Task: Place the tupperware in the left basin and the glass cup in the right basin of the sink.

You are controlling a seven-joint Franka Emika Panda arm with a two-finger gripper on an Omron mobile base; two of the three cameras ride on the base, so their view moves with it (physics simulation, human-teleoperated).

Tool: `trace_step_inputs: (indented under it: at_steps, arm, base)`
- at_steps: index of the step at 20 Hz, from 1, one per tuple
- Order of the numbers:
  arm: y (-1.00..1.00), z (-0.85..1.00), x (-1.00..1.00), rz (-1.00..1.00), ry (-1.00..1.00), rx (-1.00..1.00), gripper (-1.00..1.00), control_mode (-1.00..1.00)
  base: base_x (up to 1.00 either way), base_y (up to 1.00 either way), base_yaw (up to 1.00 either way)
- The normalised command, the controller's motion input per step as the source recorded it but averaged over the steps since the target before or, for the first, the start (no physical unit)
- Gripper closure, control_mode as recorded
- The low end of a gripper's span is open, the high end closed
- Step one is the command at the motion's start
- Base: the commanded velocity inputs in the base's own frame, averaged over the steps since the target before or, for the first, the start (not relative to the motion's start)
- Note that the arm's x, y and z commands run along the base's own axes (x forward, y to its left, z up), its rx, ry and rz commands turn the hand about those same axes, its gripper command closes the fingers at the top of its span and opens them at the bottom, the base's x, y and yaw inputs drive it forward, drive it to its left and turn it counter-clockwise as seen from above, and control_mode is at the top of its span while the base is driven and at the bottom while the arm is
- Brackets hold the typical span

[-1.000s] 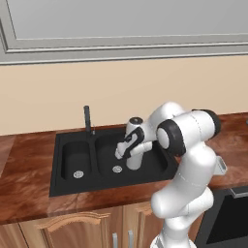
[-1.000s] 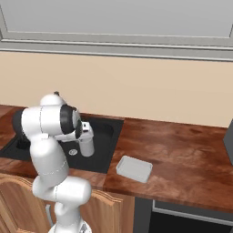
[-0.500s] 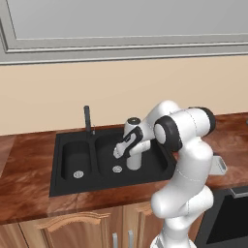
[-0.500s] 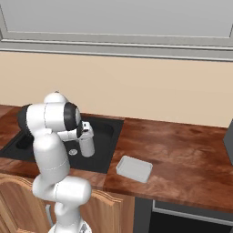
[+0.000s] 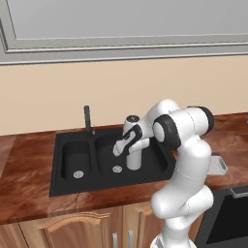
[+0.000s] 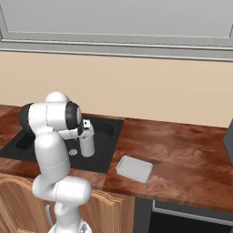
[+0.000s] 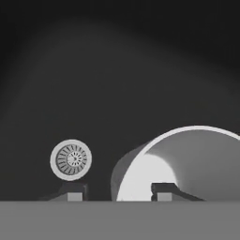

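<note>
Standing upright in the right basin (image 5: 155,160) beside its drain, the glass cup (image 5: 133,159) keeps its long axis vertical, mouth up — the gripper (image 7: 117,194) has just loosened, jaws now spread astride its rim.

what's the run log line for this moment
glass cup: upright in right basin | gripper: at cup rim | tupperware: on counter
</note>
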Motion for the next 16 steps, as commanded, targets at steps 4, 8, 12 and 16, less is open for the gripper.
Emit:
trace_step_inputs:
  at_steps: [4,8,12,16]
  arm:
    - [-0.02,0.03,-0.06,-0.04,-0.06,0.00,-1.00,-1.00]
    - [0.00,0.18,-0.06,-0.05,-0.04,0.00,-1.00,-1.00]
    - [-0.01,0.31,-0.14,-0.05,-0.02,0.00,-1.00,-1.00]
    - [-0.07,0.42,-0.27,-0.09,-0.06,0.00,-1.00,-1.00]
  base:
    - [0.00,0.00,0.00]
    - [0.00,0.00,0.00]
    - [0.00,0.00,0.00]
    - [0.00,0.00,0.00]
